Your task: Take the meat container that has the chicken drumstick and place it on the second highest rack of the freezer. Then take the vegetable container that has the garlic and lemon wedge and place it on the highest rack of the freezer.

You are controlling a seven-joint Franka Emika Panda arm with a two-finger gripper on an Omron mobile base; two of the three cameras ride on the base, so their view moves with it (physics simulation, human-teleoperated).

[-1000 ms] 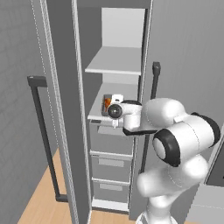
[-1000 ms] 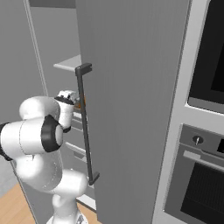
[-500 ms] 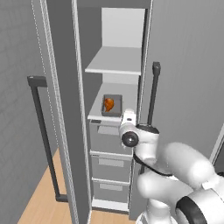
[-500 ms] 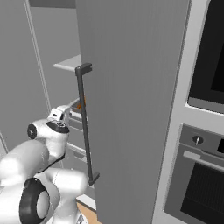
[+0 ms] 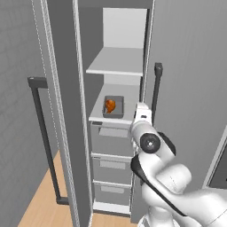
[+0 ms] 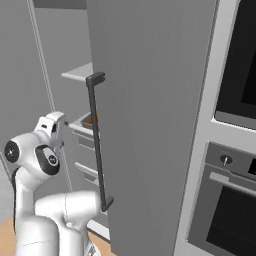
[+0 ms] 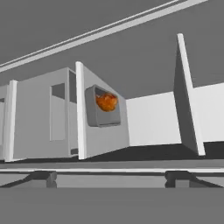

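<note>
Tool out of the freezer, tray on the lower rack

The tool (image 7: 109, 177) has its tips spread wide with nothing between them, outside the freezer (image 5: 115, 106) and facing it. The tray (image 5: 113, 107) with the drumstick (image 5: 110, 105) sits on the second highest rack (image 5: 128, 104), under the highest rack (image 5: 117, 62).

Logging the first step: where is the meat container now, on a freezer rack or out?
On a rack. The meat container with the chicken drumstick sits on the second highest rack, just above the drawers.
</note>
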